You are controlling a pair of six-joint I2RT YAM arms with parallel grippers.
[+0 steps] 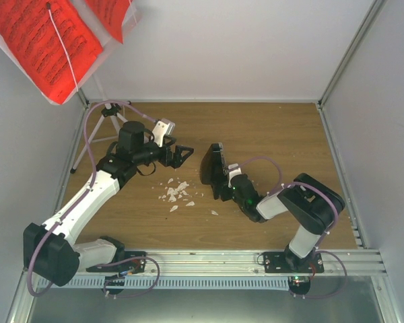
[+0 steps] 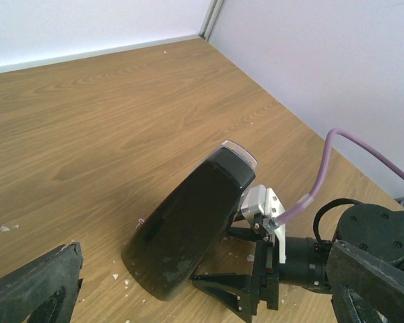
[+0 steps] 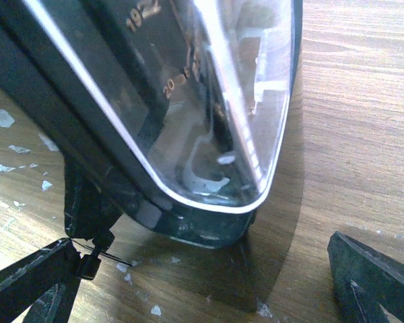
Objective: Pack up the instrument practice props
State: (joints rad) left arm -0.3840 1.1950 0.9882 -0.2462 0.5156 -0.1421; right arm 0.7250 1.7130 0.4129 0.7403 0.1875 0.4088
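Top external: metronome [image 1: 212, 171] on table [image 1: 269, 134] beside right end effector [image 1: 223, 183].

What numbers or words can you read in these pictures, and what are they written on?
"19", with the next digit blurred: on the face of the black metronome, seen in the right wrist view.
"20", with the next digit blurred: on the same face, the next mark along.
Print on the red sheets of music: too small to read.
Nothing else readable shows.

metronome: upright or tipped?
Cannot tell. The left wrist view shows the metronome on the table. Whether it stands by itself or something props it up: cannot tell.
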